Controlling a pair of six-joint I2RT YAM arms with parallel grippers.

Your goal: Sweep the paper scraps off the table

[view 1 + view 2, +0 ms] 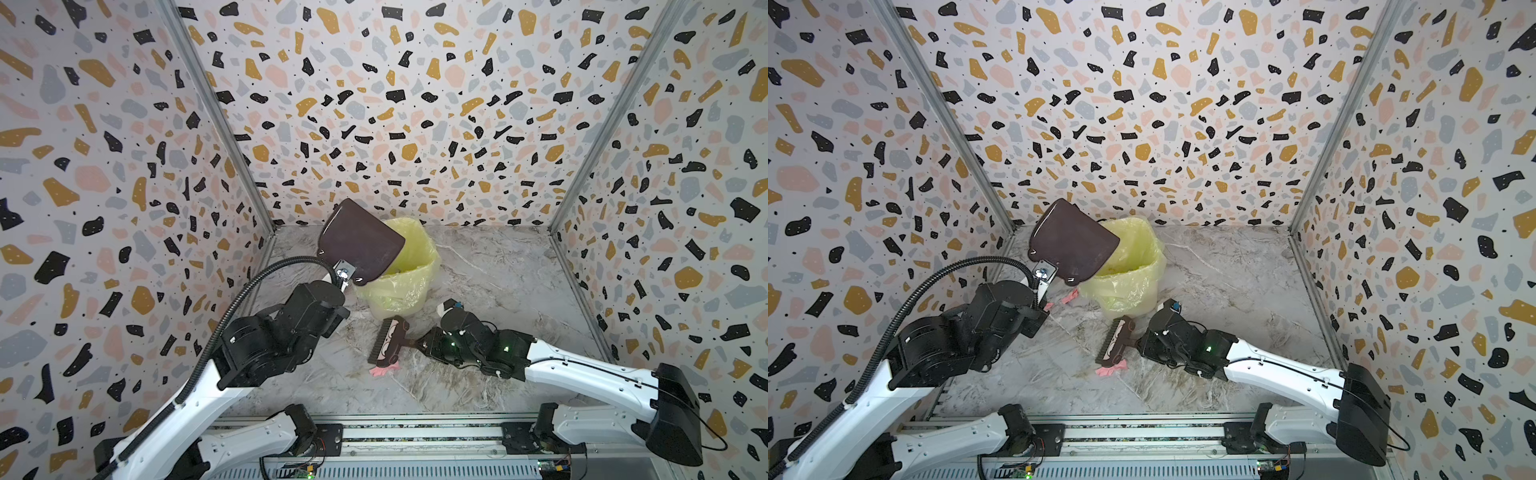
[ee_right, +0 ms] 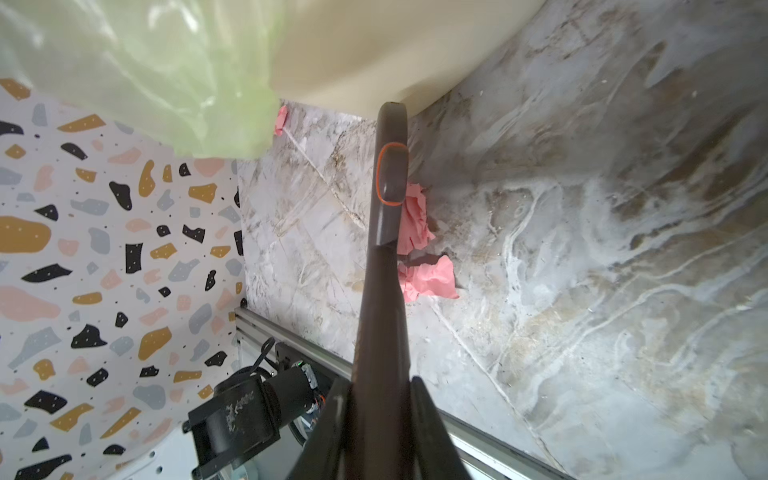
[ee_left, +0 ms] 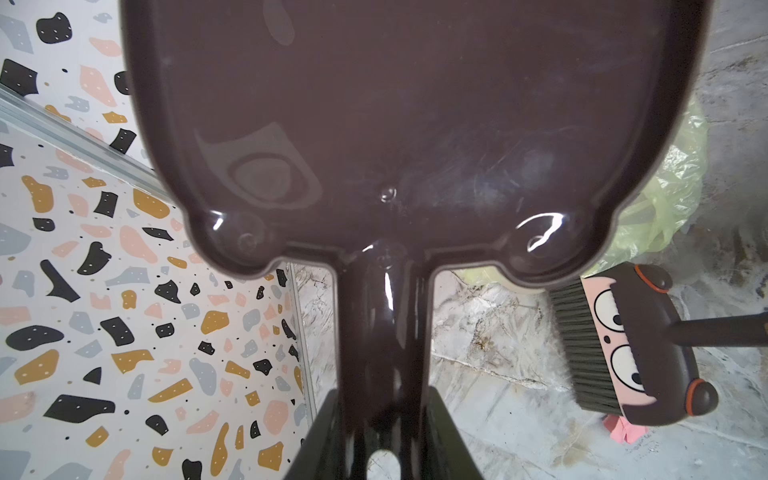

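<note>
My left gripper (image 1: 343,283) (image 3: 382,399) is shut on the handle of a dark brown dustpan (image 1: 359,241) (image 3: 415,124). The pan is raised and tilted over the bin with the yellow liner (image 1: 411,266). My right gripper (image 1: 422,343) (image 2: 380,386) is shut on the handle of a small brown brush (image 1: 390,340) (image 2: 384,249), whose head is held above the table (image 1: 498,270). Pink paper scraps (image 1: 384,370) (image 2: 428,276) lie at the near end of the brush head. Another pink scrap (image 1: 1070,296) (image 2: 281,120) lies left of the bin's base.
Terrazzo-patterned walls (image 1: 124,208) close the table in on the left, back and right. A metal rail (image 1: 415,432) carrying both arm bases runs along the front edge. The bin stands at the back, left of centre.
</note>
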